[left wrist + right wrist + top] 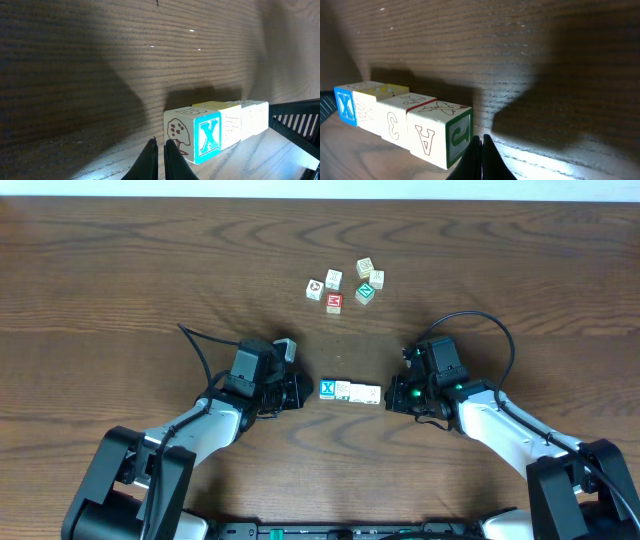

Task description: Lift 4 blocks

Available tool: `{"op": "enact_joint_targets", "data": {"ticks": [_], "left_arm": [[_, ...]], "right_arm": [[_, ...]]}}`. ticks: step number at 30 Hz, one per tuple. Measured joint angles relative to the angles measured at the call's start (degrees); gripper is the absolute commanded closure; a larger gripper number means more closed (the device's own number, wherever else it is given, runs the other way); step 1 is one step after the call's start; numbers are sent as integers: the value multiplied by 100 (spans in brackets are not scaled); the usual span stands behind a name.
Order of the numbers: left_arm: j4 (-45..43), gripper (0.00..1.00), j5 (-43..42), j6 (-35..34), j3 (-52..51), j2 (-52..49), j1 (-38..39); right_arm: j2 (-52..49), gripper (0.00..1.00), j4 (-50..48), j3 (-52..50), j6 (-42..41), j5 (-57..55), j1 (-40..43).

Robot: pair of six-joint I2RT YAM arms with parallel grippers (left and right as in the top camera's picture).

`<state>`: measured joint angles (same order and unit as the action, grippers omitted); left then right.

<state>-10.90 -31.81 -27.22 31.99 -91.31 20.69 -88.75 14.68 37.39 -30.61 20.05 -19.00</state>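
Four blocks [350,391] lie in a tight row on the table between my two grippers. The bright blue X block [327,389] is at the row's left end, with three cream ones to its right. My left gripper [306,390] is shut and empty. In the left wrist view its tips [160,146] sit right beside the tree-marked end face of the X block [207,137]. My right gripper [392,394] is also shut and empty. In the right wrist view its tips [481,140] are at the green-lettered end face of the nearest block [440,136]. The X block [344,106] is farthest there.
Several loose cubes sit in a cluster at the back of the wooden table [120,270]. Among them are a red-faced cube [333,302] and a green diamond-faced cube [365,292]. Both arms reach in from the front edge.
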Motion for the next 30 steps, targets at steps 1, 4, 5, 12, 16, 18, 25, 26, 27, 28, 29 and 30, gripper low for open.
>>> {"op": "enact_joint_targets", "data": {"ticks": [1, 4, 5, 12, 16, 18, 25, 26, 27, 28, 29, 30], "left_arm": [[0, 92, 0, 0, 0, 0, 0], [0, 92, -4, 0, 0, 0, 0], [0, 92, -9, 0, 0, 0, 0], [0, 92, -66, 0, 0, 0, 0], [0, 92, -85, 0, 0, 0, 0], [0, 92, -87, 0, 0, 0, 0], [-2, 92, -96, 0, 0, 0, 37], [-4, 92, -83, 0, 0, 0, 57], [-7, 92, -70, 0, 0, 0, 81], [-9, 92, -57, 0, 0, 0, 98], [-13, 92, -42, -2, 0, 0, 118], [-24, 92, -35, 0, 0, 0, 131]], "right_arm": [[0, 99, 0, 0, -50, 4, 0], [0, 99, -2, 0, -151, 39, 0], [0, 99, -2, 0, -175, 55, 0], [0, 99, -81, 0, -210, 151, 0], [0, 99, -122, 0, -179, 205, -28], [0, 99, -170, 0, -168, 234, -107], [0, 99, -271, 0, -142, 227, -234], [0, 99, -280, 0, -142, 219, -234], [0, 99, -291, 0, -142, 192, -234], [0, 99, -293, 0, -140, 175, -234], [0, 99, -293, 0, -140, 151, -234], [0, 99, -291, 0, -142, 131, -234]]}}
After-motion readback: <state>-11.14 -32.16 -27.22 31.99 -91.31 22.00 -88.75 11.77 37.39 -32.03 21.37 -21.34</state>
